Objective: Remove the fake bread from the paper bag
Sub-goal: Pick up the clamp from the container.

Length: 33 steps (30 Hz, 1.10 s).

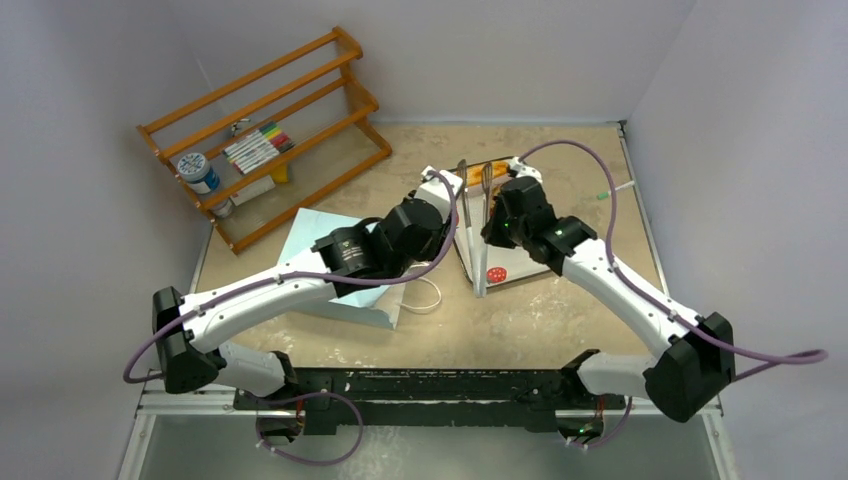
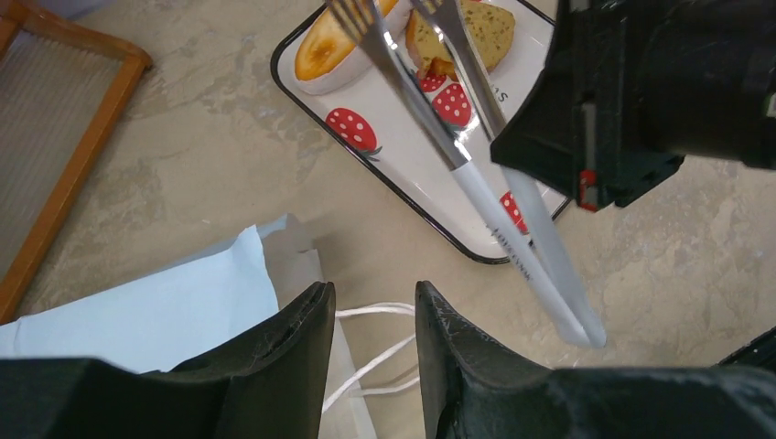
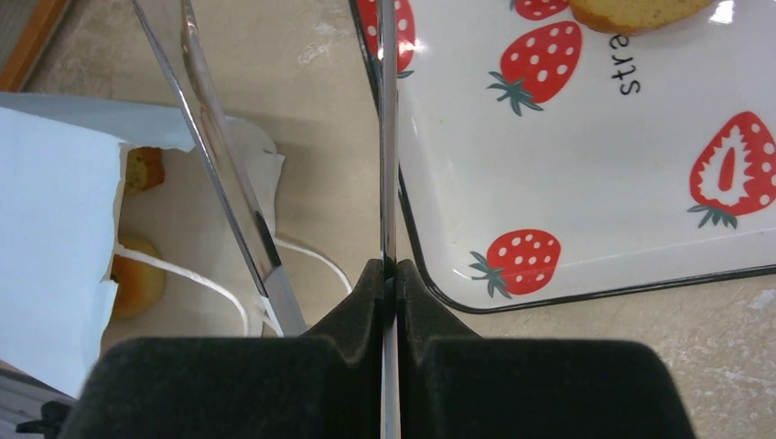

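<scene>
- Right pincer (image 3: 392,274) pinches one arm of the tongs (image 3: 233,183) tight, likely for reaching into the paper bag (image 3: 55,210).
- Left pincer (image 2: 373,302), slightly parted and empty, hovers by its mouth, probably to steady it.
- Some fake bread (image 3: 137,279) sits inside; other pieces are on the tray (image 3: 595,183).

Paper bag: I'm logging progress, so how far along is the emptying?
Partly done. A golden loaf and a toast slice already lie on the strawberry tray. In hand: the right gripper is shut on the tongs, tips over the tray; the left gripper hangs open above the cord handles of the paper bag. Left: a brown piece and an orange piece show inside it.
</scene>
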Each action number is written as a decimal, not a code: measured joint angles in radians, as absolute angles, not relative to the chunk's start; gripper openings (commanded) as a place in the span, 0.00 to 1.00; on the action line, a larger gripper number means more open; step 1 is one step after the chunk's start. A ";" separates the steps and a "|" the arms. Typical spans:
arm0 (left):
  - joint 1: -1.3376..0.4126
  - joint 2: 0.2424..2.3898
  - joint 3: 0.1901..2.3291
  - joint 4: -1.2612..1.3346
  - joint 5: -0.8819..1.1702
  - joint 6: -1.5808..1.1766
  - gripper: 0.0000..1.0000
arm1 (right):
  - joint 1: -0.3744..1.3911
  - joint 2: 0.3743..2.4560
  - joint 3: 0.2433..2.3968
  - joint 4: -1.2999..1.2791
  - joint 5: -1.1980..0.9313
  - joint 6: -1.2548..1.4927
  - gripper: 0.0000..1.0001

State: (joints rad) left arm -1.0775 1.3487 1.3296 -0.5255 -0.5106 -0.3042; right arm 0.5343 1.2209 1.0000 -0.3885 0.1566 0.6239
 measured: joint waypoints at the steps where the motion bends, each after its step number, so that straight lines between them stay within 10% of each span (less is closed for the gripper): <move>1: -1.085 1.362 1.340 -0.525 -0.521 -0.304 0.39 | 0.559 1.239 1.021 -0.398 0.175 0.624 0.00; 33: -1.149 1.418 1.339 -0.445 -0.899 -0.433 0.46 | 0.854 1.312 1.200 -0.496 0.303 0.656 0.00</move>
State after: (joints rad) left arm -1.1488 1.4181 1.3388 -0.4446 -0.8989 -0.4328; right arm 0.8543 1.3117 1.2003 -0.4965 0.3031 0.6559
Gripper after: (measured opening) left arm 0.453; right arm 0.024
